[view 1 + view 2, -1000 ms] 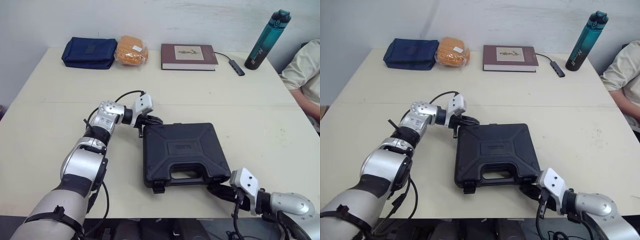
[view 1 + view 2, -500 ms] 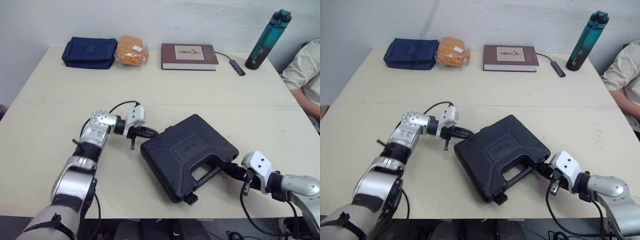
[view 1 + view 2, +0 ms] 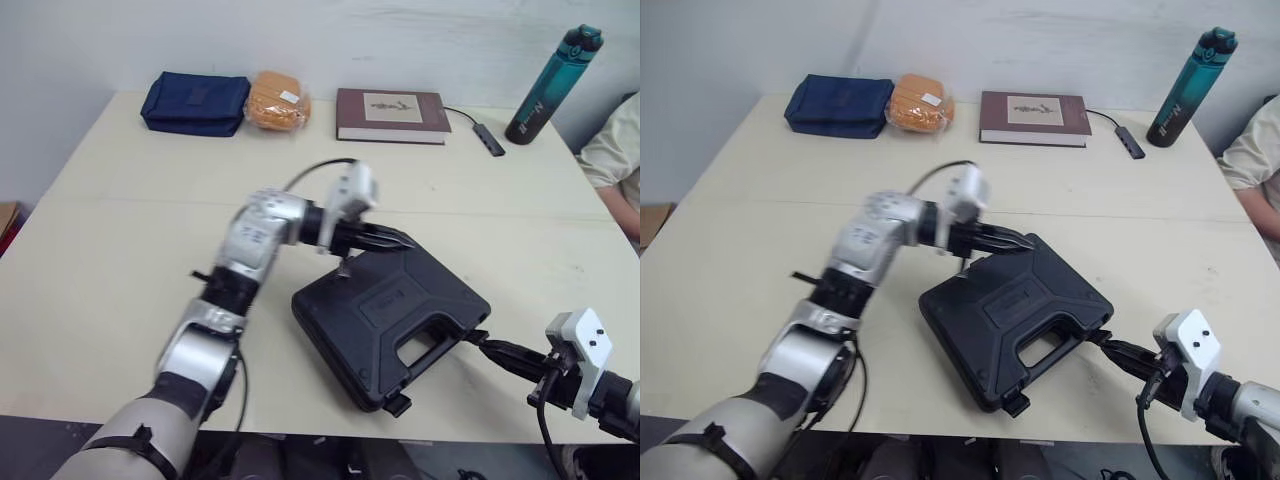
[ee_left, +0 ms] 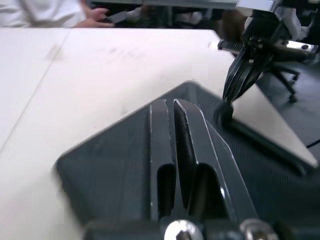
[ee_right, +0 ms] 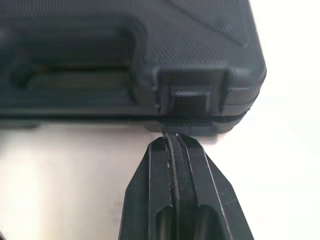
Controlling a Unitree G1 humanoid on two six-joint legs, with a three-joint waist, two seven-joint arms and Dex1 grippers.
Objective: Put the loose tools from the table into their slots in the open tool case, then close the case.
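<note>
Case [image 3: 395, 310] shut, lying crooked on desk [image 3: 120, 250]; right end effector [image 3: 482, 344] clenched, empty, tip right at latch [image 5: 192, 92] on case's right corner; left end effector [image 3: 400, 240] clenched, empty, over far corner.

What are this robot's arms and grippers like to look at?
The left arm is rounded silver-grey segments with black joints. Each wrist carries a white block, with a loose black cable alongside. The left gripper and right gripper are slim, tapering black fingers.

case [image 3: 385, 305]: lid down, contents hidden | person [image 3: 620, 150]: cut by right edge | book [image 3: 391, 103] title: unreadable
</note>
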